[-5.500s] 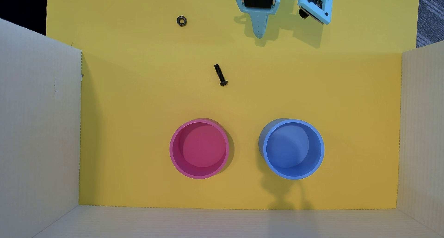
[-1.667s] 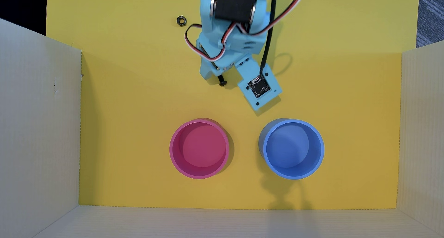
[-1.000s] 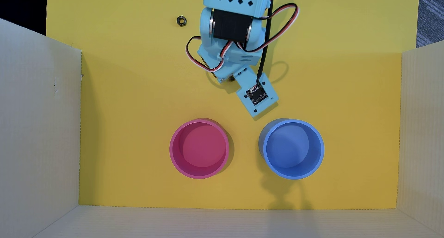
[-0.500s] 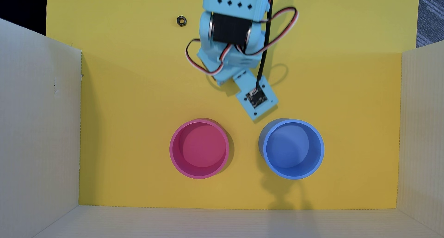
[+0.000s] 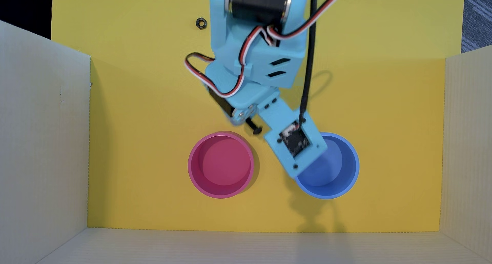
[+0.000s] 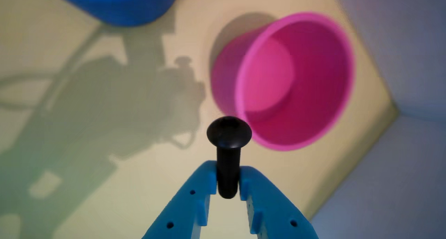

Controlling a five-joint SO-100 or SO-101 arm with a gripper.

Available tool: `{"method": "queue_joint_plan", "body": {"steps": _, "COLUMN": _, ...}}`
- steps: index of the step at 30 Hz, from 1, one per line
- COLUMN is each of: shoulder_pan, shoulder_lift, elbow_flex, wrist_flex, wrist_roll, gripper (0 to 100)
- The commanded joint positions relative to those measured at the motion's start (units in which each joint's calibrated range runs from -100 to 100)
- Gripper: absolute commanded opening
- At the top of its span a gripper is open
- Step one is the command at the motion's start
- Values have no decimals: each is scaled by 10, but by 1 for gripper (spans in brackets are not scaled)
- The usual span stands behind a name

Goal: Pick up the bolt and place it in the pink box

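My light-blue gripper (image 6: 227, 178) is shut on the black bolt (image 6: 228, 145), gripping its shaft with the rounded head sticking out past the fingertips. In the overhead view the bolt (image 5: 254, 127) pokes out from the gripper (image 5: 246, 121), held above the yellow floor just off the upper right rim of the pink box (image 5: 221, 165). In the wrist view the pink box (image 6: 285, 82) lies ahead and to the right of the bolt, and it is empty.
A blue round container (image 5: 330, 170) stands right of the pink one, partly under my wrist camera mount; it also shows in the wrist view (image 6: 118, 4). A black hexagonal nut (image 5: 201, 23) lies at the back left. White cardboard walls (image 5: 45, 147) enclose the yellow floor.
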Motion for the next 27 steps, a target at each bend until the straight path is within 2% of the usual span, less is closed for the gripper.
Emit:
{"method": "queue_joint_plan", "body": {"steps": 1, "shoulder_pan": 3, "shoulder_lift": -1, "elbow_flex": -65, "wrist_flex": 0, "wrist_roll": 2, "gripper": 1}}
{"method": "queue_joint_plan", "body": {"steps": 12, "shoulder_pan": 15, "shoulder_lift": 145, "elbow_flex": -239, "wrist_flex": 7, "wrist_roll": 2, "gripper": 1}}
{"method": "queue_joint_plan", "body": {"steps": 20, "shoulder_pan": 45, "shoulder_lift": 165, "elbow_flex": -249, "wrist_flex": 7, "wrist_roll": 2, "gripper": 2}}
{"method": "queue_joint_plan", "body": {"steps": 23, "shoulder_pan": 45, "shoulder_lift": 165, "elbow_flex": -242, "wrist_flex": 9, "wrist_roll": 2, "gripper": 9}}
{"method": "queue_joint_plan", "body": {"steps": 27, "shoulder_pan": 39, "shoulder_lift": 164, "elbow_flex": -215, "wrist_flex": 8, "wrist_roll": 4, "gripper": 27}}
